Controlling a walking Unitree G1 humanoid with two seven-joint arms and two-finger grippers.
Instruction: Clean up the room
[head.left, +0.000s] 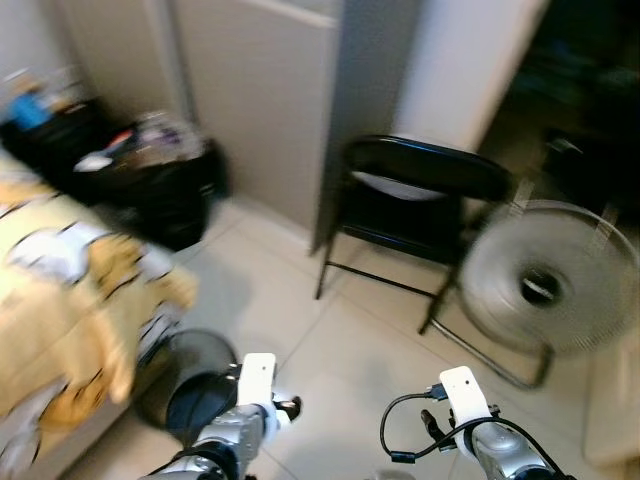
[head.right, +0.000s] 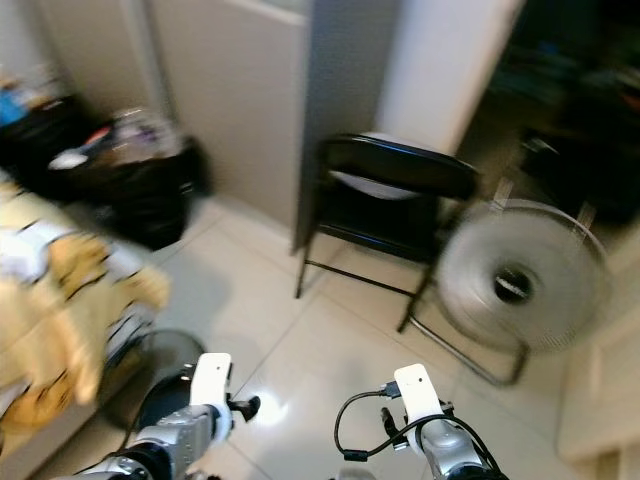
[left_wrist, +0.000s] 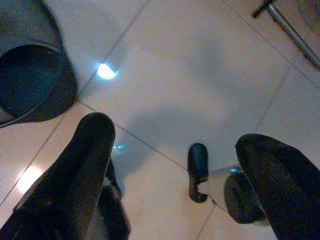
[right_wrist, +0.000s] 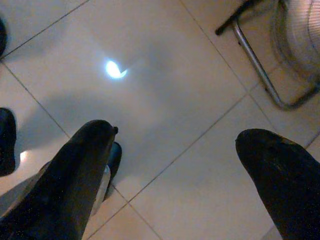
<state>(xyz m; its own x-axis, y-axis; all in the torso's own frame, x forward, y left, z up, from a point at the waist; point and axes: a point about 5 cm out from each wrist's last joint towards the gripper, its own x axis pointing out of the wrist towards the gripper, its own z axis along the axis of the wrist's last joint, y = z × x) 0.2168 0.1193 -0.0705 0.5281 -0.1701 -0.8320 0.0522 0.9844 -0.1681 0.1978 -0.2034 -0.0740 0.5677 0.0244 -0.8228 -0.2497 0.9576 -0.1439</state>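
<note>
Tiled floor (head.left: 330, 350); left gripper (left_wrist: 175, 165) & right gripper (right_wrist: 175, 165) fingers spread, empty.

Open tiled floor (head.left: 330, 350) is seen straight ahead, w/ free passage in the middle. On the left, room is taken by a bed (head.left: 60, 300) w/ yellow bedding hanging over its edge and a dark round bin (head.left: 190, 380) just beside it. Further back left, black bags (head.left: 150, 180) are piled vs. the wall. Ahead-right, passage is blocked by a black folding chair (head.left: 420, 210) and a floor fan (head.left: 550, 285) just beside it.
</note>
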